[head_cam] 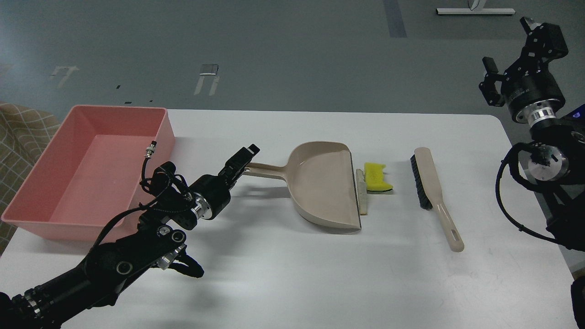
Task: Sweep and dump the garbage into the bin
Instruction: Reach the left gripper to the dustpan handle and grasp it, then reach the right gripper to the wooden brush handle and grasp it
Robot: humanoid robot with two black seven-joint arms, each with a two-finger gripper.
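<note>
The garbage lies just right of the dustpan's mouth: a yellow sponge piece (377, 177) and a thin beige strip (362, 192) against the dustpan's lip. The beige dustpan (322, 187) lies flat mid-table with its handle pointing left. My left gripper (243, 158) covers the end of that handle; its dark fingers cannot be told apart. The beige black-bristled brush (432, 189) lies right of the scraps. The salmon-pink bin (32, 183) stands at the table's left end and looks empty. My right gripper (508, 43) is raised beyond the table's right edge, open and empty.
The white table (297, 274) ends at the right near my right arm. A beige patterned cloth (18, 132) shows left of the bin. Grey floor lies beyond the far edge.
</note>
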